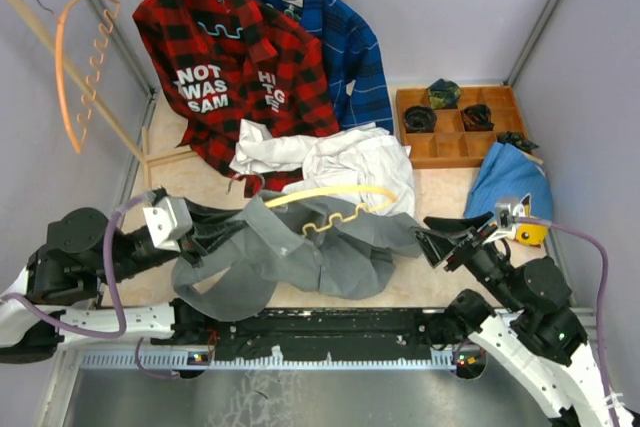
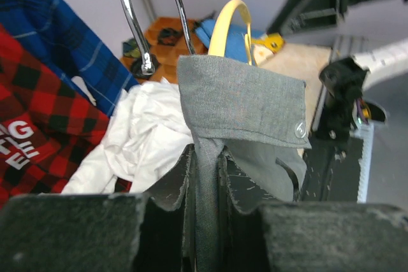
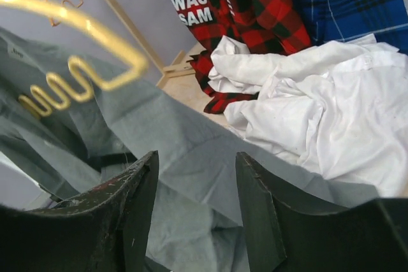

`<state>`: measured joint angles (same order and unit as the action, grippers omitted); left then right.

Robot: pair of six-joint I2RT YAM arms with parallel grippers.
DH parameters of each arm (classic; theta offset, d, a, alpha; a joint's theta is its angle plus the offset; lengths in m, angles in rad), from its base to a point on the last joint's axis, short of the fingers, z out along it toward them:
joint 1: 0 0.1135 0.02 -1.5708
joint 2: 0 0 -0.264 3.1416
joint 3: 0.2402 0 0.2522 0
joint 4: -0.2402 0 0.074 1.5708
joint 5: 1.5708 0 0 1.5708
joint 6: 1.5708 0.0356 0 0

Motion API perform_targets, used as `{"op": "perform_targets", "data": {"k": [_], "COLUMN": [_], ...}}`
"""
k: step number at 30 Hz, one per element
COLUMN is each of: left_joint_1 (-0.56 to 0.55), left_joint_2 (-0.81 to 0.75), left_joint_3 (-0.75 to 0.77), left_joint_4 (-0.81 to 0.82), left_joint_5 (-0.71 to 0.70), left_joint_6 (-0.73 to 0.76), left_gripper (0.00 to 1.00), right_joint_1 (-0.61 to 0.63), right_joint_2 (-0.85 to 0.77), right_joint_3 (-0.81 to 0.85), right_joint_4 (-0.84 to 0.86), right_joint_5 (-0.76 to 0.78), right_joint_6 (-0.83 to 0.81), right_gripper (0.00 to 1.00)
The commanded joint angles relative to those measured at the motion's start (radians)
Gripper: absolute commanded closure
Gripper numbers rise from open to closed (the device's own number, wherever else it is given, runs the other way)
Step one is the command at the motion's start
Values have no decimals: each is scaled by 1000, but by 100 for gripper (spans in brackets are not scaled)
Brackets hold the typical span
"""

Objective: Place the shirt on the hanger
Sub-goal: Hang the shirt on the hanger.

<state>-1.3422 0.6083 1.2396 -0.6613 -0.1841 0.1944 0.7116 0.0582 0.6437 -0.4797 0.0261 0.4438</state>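
- The left claw (image 2: pixel 205 176) is clamped on a fold of the grey shirt (image 1: pixel 320 257), just below the collar. The cloth fills the slot between its fingers.
- The fabric hides how deep that bite goes.
- The right claw (image 3: pixel 196 157) stands open with nothing in it, its fingers apart over the shirt's right edge. I can't tell whether they touch the cloth.
- The shirt hangs crumpled in the air between the two arms, with its left part lifted towards the left claw. The sleeves and front are too bunched to trace.
- The yellow hanger (image 3: pixel 95 33) sits at the shirt's upper edge. Its wavy bar shows against the grey cloth, and one end of its arc disappears behind the collar.
- In the left wrist view, the silver hook (image 2: pixel 131 23) rises behind the collar and is cut off at the top of the frame.
- A white shirt (image 1: pixel 350 157) is heaped just behind the grey one, partly covering the hem of a red plaid shirt (image 1: pixel 230 67).
- A blue shirt (image 1: pixel 340 27) hangs half hidden behind the plaid one.
- The small dark things in the wooden tray (image 1: pixel 400 127) are too small to make out.
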Motion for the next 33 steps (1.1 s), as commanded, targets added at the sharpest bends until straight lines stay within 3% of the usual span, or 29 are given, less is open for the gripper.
{"op": "perform_targets", "data": {"k": [1,10,18,21,27,33], "left_joint_1": [-5,-5,-5,-5,-5,-5], "left_joint_2": [-2,57,67,75,84,69], "left_joint_3": [16,60,35,39,53,58], "left_joint_4": [213,218,256,262,260,250], "left_joint_5": [-141,-245,-273,-278,-275,-178], "left_joint_6": [-54,-42,-38,-25,-10,-5], "left_gripper": [100,100,100,100,100,100], "right_joint_1": [7,6,43,157,577,628], "right_joint_2": [-38,191,279,324,525,627], "right_joint_3": [-53,-77,-81,-91,-63,-148], "right_joint_4": [32,297,455,508,644,827], "right_joint_5": [2,-140,-124,-36,373,500], "right_joint_6": [124,194,268,262,117,151], "right_gripper": [49,58,62,63,62,58]}}
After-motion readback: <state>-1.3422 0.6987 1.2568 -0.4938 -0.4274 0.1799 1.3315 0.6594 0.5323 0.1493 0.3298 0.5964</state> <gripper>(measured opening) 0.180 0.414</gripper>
